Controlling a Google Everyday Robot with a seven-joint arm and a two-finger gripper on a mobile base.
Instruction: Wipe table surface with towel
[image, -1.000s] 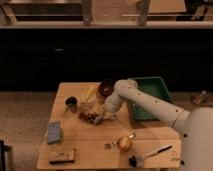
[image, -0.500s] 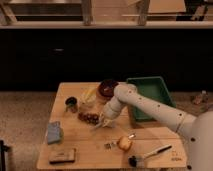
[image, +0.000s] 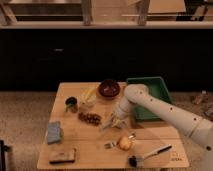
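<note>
The white arm (image: 165, 110) reaches in from the 4 o'clock side of the wooden tabletop (image: 80, 145), bends at a thick elbow near the green bin (image: 150, 95), and drops to the hand (image: 114, 121) near the middle of the tabletop. Whether the hand is open or closed cannot be told; something pale sits at its tip, too unclear to name.

Just at 9 o'clock from the hand lies a dark reddish cluster (image: 90, 118), close to it but whether touching cannot be told. At 11 o'clock from the hand stands a pale cup with yellow contents (image: 88, 97), and beside that, further toward 9 o'clock, a small dark cup (image: 72, 104). A dark red bowl (image: 109, 88) sits at the far edge, at 12 o'clock from the hand.

The folded blue-grey towel (image: 54, 132) lies flat near the left edge, well apart from the hand, at about 8 o'clock from it. Below it, near the front left corner, rests a dark rectangular block (image: 62, 156). At 5 o'clock from the hand lie a fork (image: 111, 145) and a yellowish round fruit (image: 125, 143) side by side, and nearer the front edge a black-headed brush with a pale handle (image: 147, 155).
</note>
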